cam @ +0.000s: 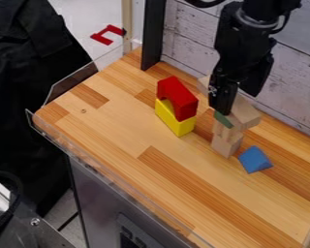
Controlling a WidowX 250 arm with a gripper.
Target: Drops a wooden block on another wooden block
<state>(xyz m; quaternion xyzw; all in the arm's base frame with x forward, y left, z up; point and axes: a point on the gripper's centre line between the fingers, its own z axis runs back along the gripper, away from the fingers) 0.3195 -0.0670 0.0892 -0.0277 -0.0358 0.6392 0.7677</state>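
- Step in hand, my reading: placing or letting go. The gripper (239, 103) is at the 12 o'clock side of the wood stack, right at its top.
- Task's thing: upper wooden block (247, 116), pale, squared, directly below the gripper; lower wooden block (226, 145) beneath, at the stack's foot.
- Jaws: cannot tell whether released or grasping the upper block.
- Next move, as judged: if held, square it over its support, let go gently, lift straight toward 12 o'clock. A sideways nudge could topple the narrow pile.
- Green piece (224, 119) against the upper block, at its 9 o'clock side; contact hard to judge.
- Red arch (174, 89), smooth, on yellow block (183, 128); the pair at 10 o'clock from the stack.
- Blue block (253, 159), pointed, flat slanting faces, 4 o'clock from the stack foot.
- Counter (118, 126): striped wood strips, honey to brown. Plank-patterned wall (183, 38) beyond, whitish, weathered look.
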